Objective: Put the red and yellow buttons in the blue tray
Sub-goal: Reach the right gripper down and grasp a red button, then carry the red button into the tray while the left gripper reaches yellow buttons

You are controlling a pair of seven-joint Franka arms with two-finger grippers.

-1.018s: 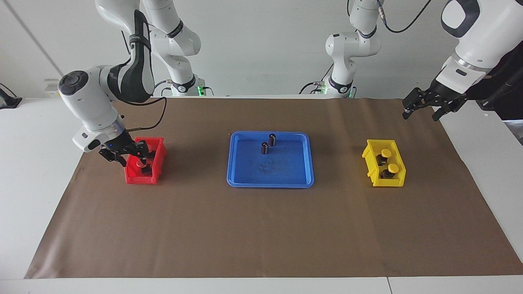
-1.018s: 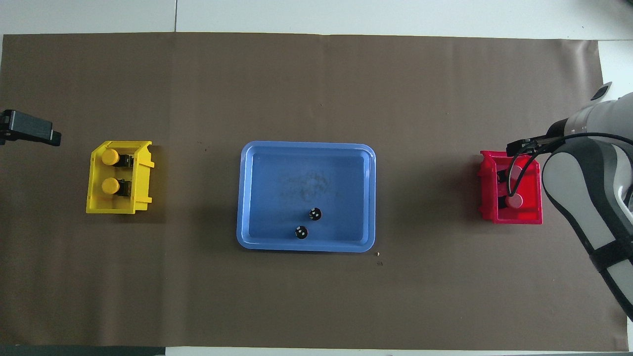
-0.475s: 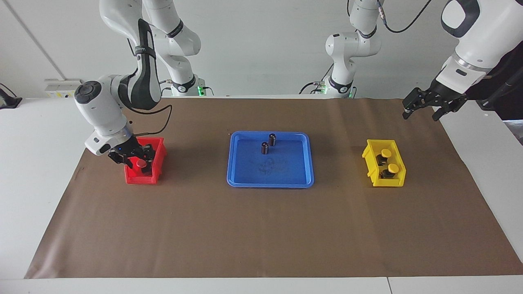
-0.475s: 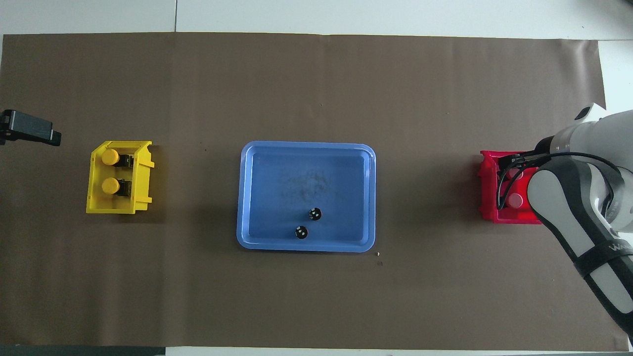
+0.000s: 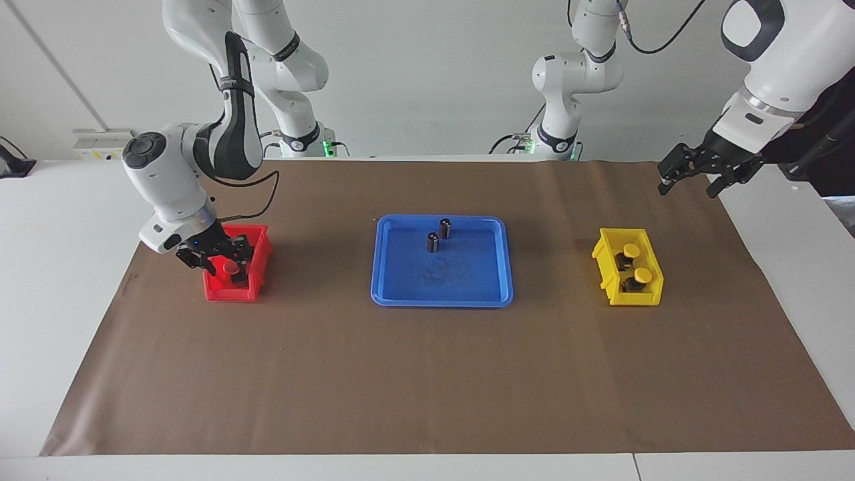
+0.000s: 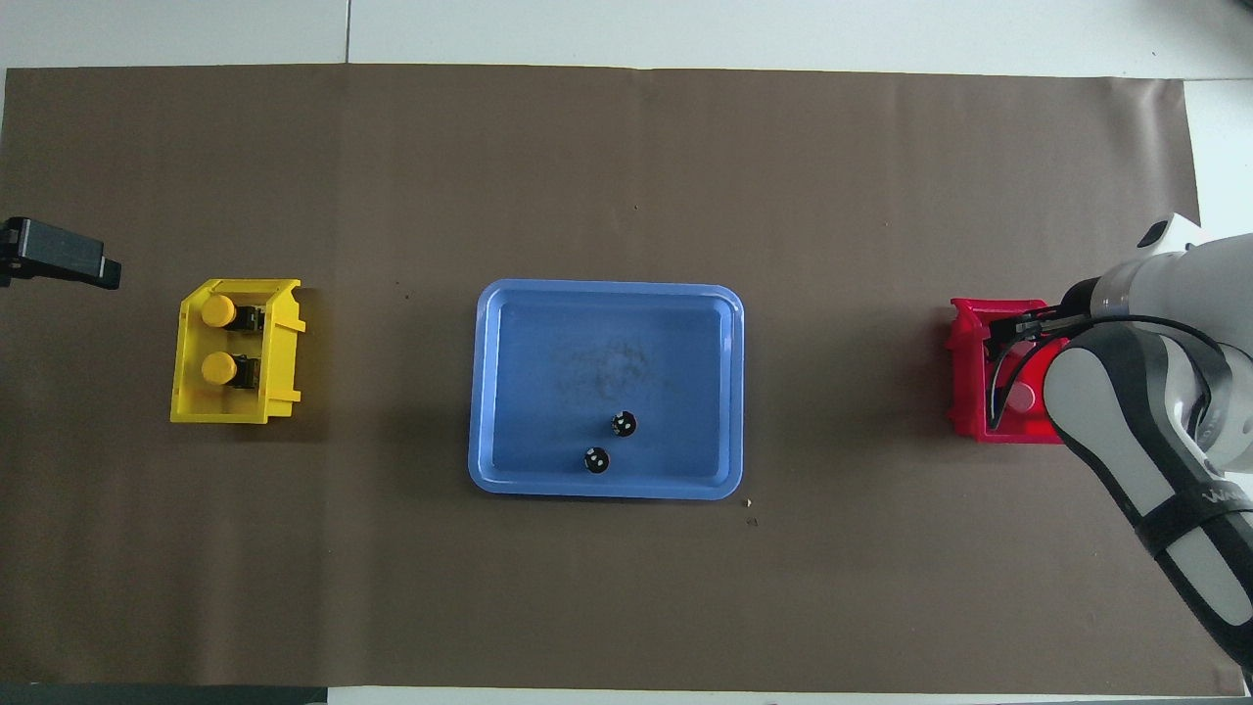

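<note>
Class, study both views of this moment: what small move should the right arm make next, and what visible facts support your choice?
Probably a short move down to a red button, then closing. The right gripper is open above the red buttons in the red bin, and the blue tray holds only two dark cylinders. The left gripper waits above the table near the yellow bin.

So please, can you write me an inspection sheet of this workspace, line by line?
Surface: brown paper sheet covering the white table.
Job's things: two yellow buttons in the yellow bin; two red buttons visible in the red bin; blue tray mid-sheet, no capped button in it.
Clutter: two dark capless cylinders standing in the tray, toward its robot-side rim.
Grippers: right gripper open above the red buttons in the red bin, holding nothing yet; left gripper waits open in the air over the left arm's end of the table.
Cables: black cable looping along the right arm.
Surroundings: plain white wall.
</note>
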